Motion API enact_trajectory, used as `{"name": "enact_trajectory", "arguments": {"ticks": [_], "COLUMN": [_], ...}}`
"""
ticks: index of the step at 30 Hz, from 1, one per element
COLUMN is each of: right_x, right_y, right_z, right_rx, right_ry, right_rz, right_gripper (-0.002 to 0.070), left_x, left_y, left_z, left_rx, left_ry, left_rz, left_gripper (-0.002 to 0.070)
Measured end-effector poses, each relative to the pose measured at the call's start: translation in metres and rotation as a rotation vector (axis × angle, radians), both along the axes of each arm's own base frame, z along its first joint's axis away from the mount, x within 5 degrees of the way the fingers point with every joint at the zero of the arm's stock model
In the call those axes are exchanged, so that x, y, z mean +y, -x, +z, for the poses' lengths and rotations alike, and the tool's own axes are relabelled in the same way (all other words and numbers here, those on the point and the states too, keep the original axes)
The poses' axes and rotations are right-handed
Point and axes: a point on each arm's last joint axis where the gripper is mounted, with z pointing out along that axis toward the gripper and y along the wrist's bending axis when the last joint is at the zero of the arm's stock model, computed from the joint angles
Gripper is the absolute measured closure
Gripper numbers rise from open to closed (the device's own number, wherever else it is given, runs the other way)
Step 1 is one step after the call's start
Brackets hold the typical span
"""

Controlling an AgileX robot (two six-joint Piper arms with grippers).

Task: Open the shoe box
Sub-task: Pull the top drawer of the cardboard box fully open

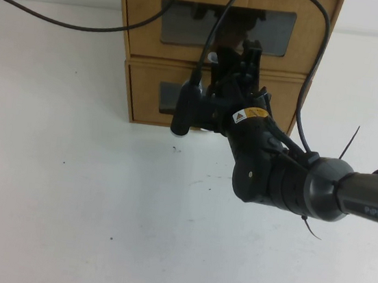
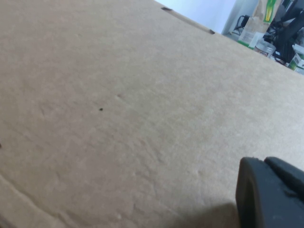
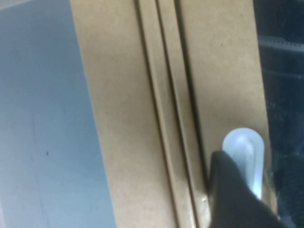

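- Shoe box [image 1: 144, 32], in a stack of two at 12 o'clock: light, stiff cardboard that dents easily; we would pull the translucent handle [image 3: 247, 145].
- Right gripper [image 1: 249, 58] is beside the handle; gripping or not, we cannot tell.
- Left gripper [image 2: 266, 190], pressed together, is above a cardboard panel [image 2: 118, 95].
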Motion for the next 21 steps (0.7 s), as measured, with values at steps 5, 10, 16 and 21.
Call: {"name": "enact_trajectory", "arguments": {"ticks": [5, 10, 16, 21], "right_x": [0.0001, 0.0001, -0.0002, -0.0011], "right_y": [-0.0001, -0.0001, -0.0002, 0.0001], "right_z": [-0.0010, -0.0011, -0.0013, -0.0021], "right_rx": [0.003, 0.003, -0.001, 0.015], "right_ry": [0.002, 0.008, 0.030, 0.047], "right_rz": [-0.001, 0.000, -0.004, -0.025], "right_gripper": [0.0548, 0.0548, 0.0548, 0.0549], "left_x": [0.0000, 0.0000, 0.0000, -0.0001], "left_y": [0.0000, 0.0000, 0.0000, 0.0002], "left_z": [0.0000, 0.0000, 0.0000, -0.0001], "left_rx": [0.000, -0.002, -0.002, -0.001], "left_ry": [0.000, -0.001, -0.001, -0.001], "left_rz": [0.000, -0.001, -0.001, -0.002], "left_gripper": [0.0679, 0.0679, 0.0679, 0.0679]}}
